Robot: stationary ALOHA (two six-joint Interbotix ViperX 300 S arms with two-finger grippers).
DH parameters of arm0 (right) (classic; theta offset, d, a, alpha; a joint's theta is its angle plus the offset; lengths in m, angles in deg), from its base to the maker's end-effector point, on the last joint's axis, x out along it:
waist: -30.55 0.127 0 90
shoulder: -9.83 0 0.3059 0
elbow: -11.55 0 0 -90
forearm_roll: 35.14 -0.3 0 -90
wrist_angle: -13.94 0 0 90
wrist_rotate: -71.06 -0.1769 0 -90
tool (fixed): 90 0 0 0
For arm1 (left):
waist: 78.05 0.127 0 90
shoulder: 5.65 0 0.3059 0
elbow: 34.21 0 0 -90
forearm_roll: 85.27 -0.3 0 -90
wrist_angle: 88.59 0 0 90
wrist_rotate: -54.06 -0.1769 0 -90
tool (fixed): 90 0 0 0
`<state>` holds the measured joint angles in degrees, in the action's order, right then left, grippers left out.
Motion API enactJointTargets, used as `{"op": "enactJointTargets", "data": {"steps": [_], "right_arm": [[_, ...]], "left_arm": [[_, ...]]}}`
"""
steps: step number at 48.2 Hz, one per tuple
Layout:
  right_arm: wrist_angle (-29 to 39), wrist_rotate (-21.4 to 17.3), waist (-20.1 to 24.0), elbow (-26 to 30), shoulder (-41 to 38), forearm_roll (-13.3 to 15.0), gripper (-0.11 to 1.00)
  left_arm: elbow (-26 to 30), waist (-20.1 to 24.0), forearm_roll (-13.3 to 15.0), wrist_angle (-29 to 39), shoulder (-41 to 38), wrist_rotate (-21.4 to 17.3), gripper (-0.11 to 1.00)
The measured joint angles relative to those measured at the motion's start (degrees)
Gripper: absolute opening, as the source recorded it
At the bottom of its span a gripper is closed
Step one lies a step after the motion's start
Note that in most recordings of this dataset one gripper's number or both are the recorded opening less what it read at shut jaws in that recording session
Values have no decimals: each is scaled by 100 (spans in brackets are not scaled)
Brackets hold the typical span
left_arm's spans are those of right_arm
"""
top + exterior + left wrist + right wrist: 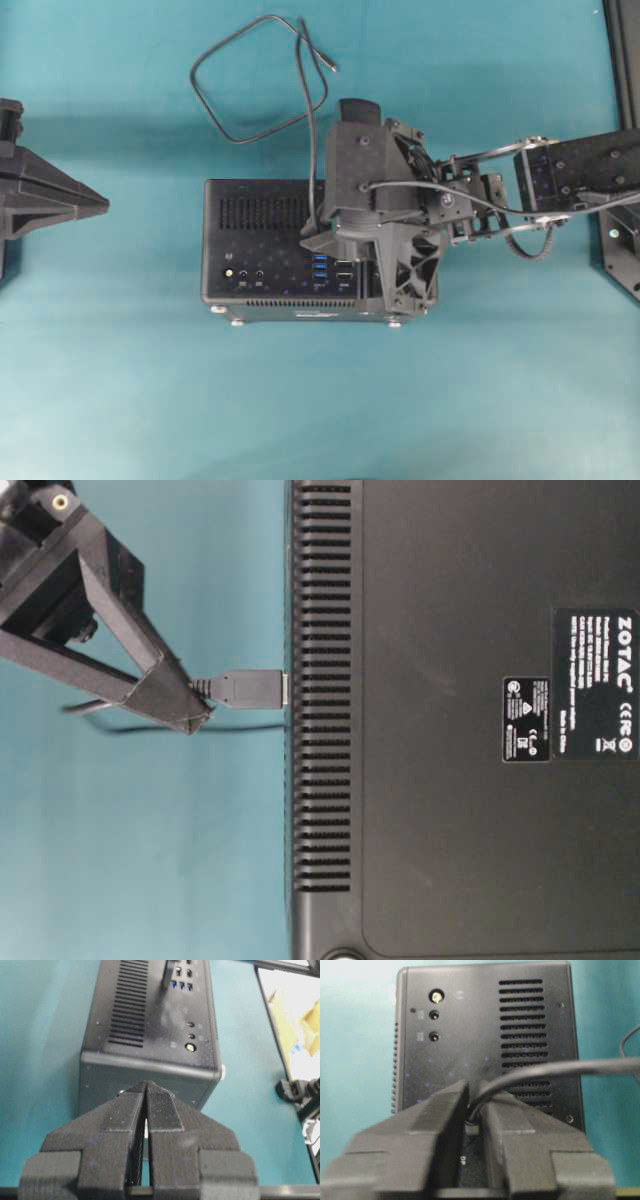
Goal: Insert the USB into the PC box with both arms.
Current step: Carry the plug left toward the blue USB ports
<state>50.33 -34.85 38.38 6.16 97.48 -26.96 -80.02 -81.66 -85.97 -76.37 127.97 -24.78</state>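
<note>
Risk is the USB (248,688) slipping from the PC box (460,720) if the loosened right gripper (472,1110) drags its cable, left gripper (146,1110) clenched empty.

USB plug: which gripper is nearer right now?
Right. The right gripper is directly over the USB plug, its tips at the plug's cable end at the PC box. The left gripper sits off the box's left side, jaws shut.
</note>
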Motion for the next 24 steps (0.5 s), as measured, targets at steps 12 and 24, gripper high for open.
{"op": "enactJointTargets", "data": {"steps": [12, 24], "right_arm": [[-26, -9, -53, -9, 79, 0, 61], [-26, -9, -53, -62, 88, 0, 61]], "left_arm": [[0, 0, 0, 9, 0, 9, 0], [0, 0, 0, 9, 0, 9, 0]]}}
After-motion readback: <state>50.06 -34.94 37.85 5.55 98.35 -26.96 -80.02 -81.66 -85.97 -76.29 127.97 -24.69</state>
